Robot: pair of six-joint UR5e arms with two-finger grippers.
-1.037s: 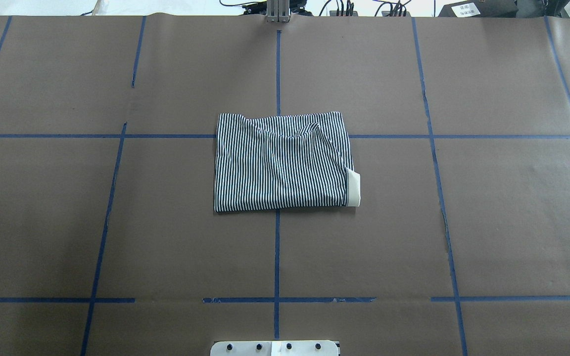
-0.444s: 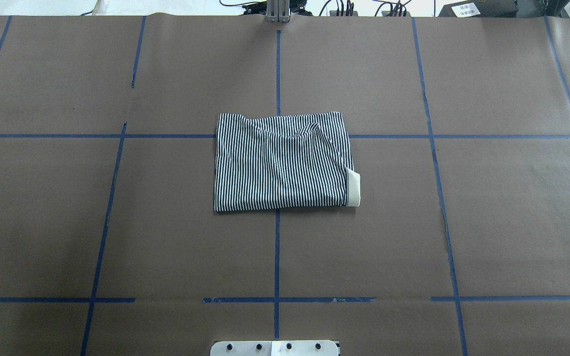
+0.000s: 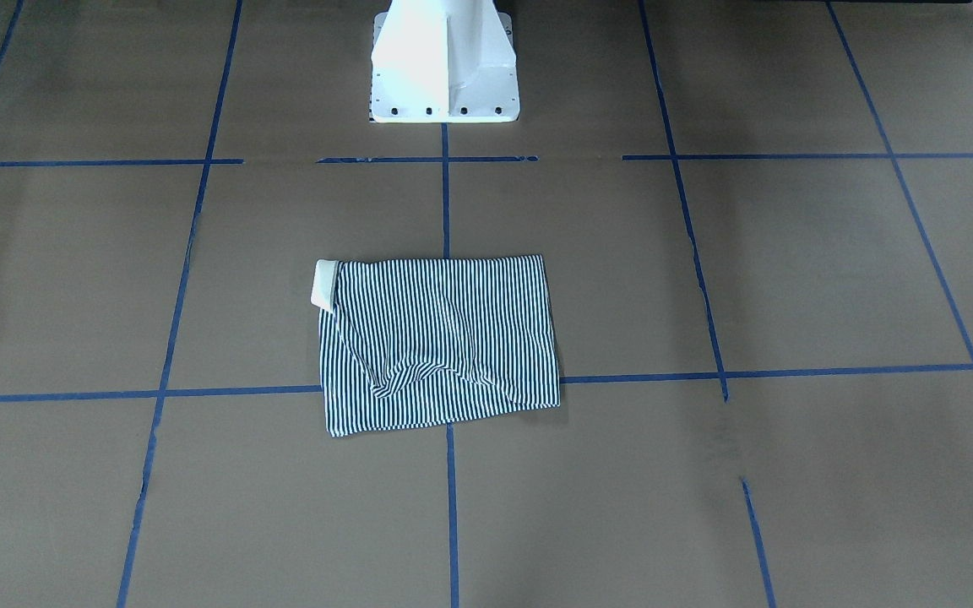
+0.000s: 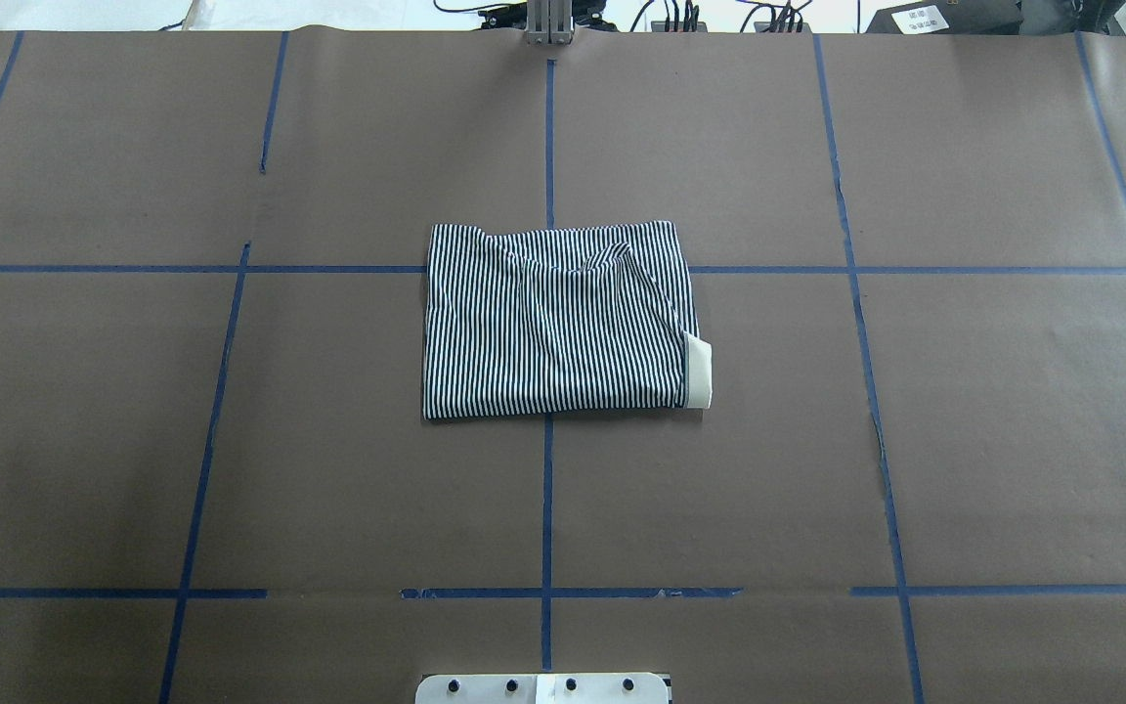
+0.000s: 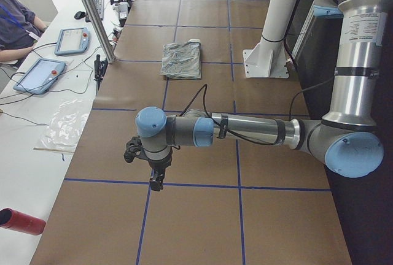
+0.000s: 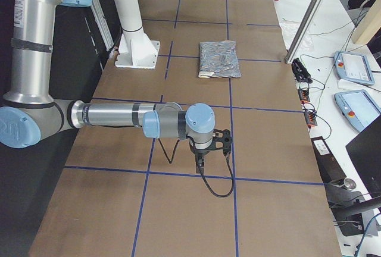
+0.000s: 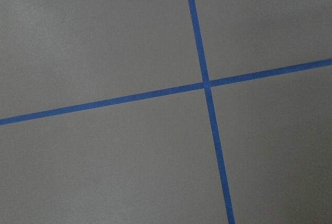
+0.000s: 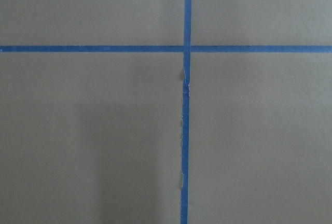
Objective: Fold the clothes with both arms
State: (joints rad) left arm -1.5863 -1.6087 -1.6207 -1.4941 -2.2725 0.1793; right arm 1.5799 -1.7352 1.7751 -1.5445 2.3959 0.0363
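The clothes, one navy-and-white striped shirt [image 4: 558,323], lie folded into a flat rectangle at the table's centre, with a white collar edge [image 4: 699,370] poking out at one corner. The shirt [image 3: 440,342] also shows in the front view and small in both side views [image 5: 181,59] [image 6: 218,59]. Neither arm reaches into the overhead or front view. My left gripper [image 5: 156,179] hangs well above bare brown paper far from the shirt, as does my right gripper [image 6: 200,162]. I cannot tell whether either is open or shut. Both wrist views show only paper and blue tape.
The white pedestal base [image 3: 444,76] stands at the robot's edge of the table. Blue tape lines [image 4: 547,508] grid the brown paper. A side bench holds tablets [image 5: 40,75], cables and a red cylinder [image 5: 21,222], with a seated person [image 5: 15,23] beside it.
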